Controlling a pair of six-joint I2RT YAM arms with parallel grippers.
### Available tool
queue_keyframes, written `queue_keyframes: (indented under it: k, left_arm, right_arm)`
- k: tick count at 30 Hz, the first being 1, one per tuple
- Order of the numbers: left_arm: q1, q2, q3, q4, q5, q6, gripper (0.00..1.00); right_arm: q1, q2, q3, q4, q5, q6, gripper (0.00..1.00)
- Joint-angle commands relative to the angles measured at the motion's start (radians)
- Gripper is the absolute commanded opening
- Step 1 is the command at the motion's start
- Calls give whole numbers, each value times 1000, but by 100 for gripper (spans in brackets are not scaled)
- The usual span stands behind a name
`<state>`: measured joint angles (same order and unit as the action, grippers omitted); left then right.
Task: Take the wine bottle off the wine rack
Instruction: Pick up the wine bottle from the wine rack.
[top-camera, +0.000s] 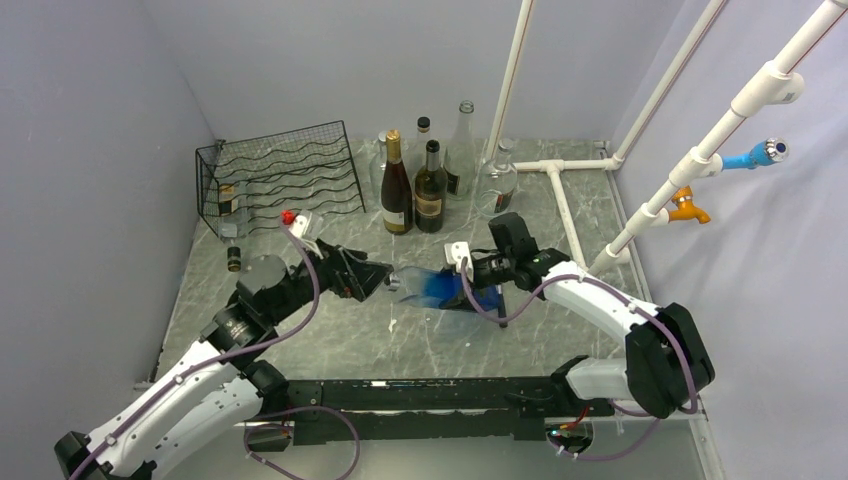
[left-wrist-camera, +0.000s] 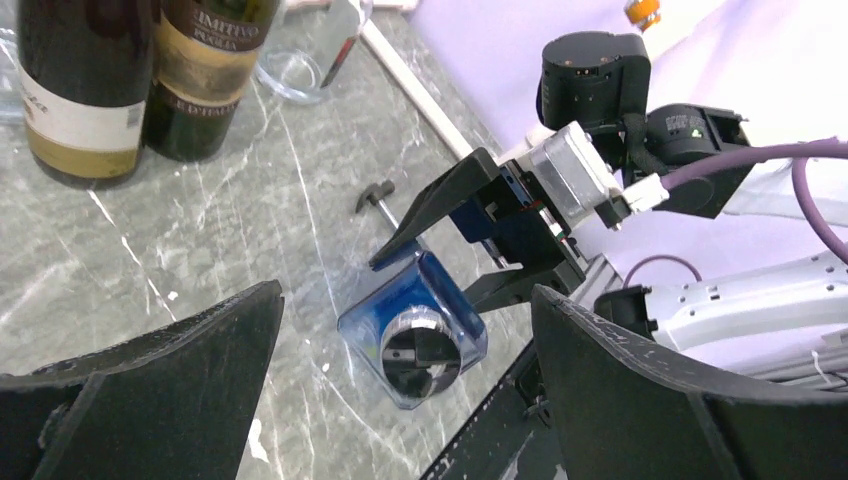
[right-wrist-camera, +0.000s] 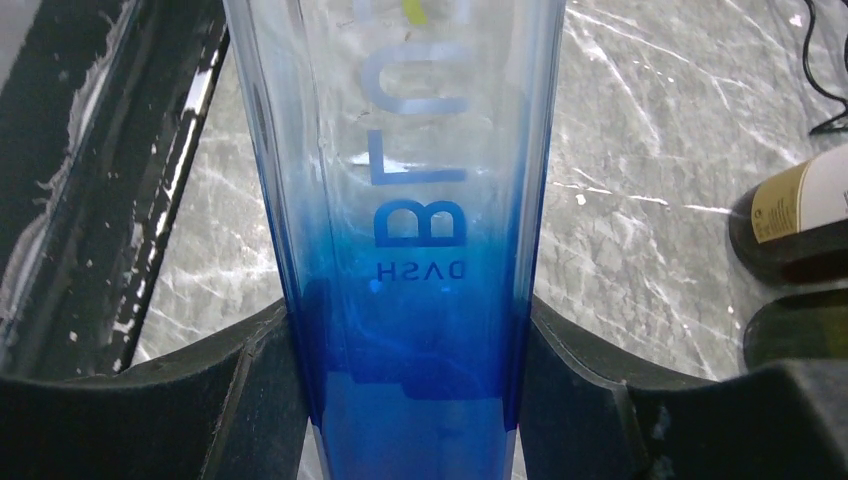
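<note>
from above, my right gripper (top-camera: 470, 285) is clamped on the clear, blue-tinted square glass bottle (top-camera: 432, 288). the bottle lies sideways over the grey marble table (top-camera: 400, 340), well apart from the black wire wine rack (top-camera: 285, 178) at the back left. my left gripper (top-camera: 380, 277) sits just beside its neck.

left wrist: my jaws are spread wide, with the capped neck facing them.

right wrist: both black fingers (right-wrist-camera: 140, 400) press the bottle's sides. i can't tell whether it touches the table.

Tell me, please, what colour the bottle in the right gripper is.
The bottle is clear shading to blue, best in right wrist view.
</note>
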<state>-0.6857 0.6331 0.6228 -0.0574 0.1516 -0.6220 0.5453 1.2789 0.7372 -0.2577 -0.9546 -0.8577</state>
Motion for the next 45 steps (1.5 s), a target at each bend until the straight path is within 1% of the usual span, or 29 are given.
queue_keyframes:
  k: [1, 5, 8, 12, 15, 18, 21, 25, 32, 34, 36, 39, 42, 45]
  left_arm:
    - [4, -50, -36, 157, -77, -11, 99]
    - [4, -45, -27, 134, -133, -48, 99]
    - [2, -25, -54, 187, -115, -108, 100]
    - [-22, 46, -74, 275, -101, -172, 100]
    - [-68, 102, -62, 317, -127, -161, 99]
    - [-127, 154, -31, 345, -163, -109, 99]
    - [-187, 204, -3, 362, -255, -58, 100]
    - [-274, 279, 6, 448, -408, -9, 100]
    - [-350, 419, 63, 522, -544, 6, 100]
    - [-371, 446, 94, 518, -596, 15, 98]
    - [-385, 473, 129, 478, -673, -14, 96]
    - [-398, 526, 207, 344, -766, -81, 92]
    - [-402, 577, 267, 269, -798, -122, 89]
    - [-405, 617, 294, 258, -810, -127, 88]
  right_arm:
    - [-35, -44, 47, 204, -133, 187, 0]
    - [-65, -46, 34, 309, -139, 323, 0]
    - [-86, -48, 21, 382, -129, 413, 0]
    - [-107, -43, 0, 472, -120, 515, 0]
    - [-119, -38, -14, 531, -117, 580, 0]
    - [-126, -34, -29, 579, -114, 628, 0]
    - [-128, -31, -35, 600, -106, 648, 0]
    - [-128, -30, -39, 608, -101, 654, 0]
    - [-128, -31, -39, 600, -93, 646, 0]
    - [-128, -32, -37, 595, -89, 644, 0]
    - [-128, -32, -37, 595, -87, 644, 0]
    - [-128, -33, -38, 597, -87, 645, 0]
    - [-128, -34, -37, 595, -85, 645, 0]
    - [-128, -34, -38, 595, -84, 643, 0]
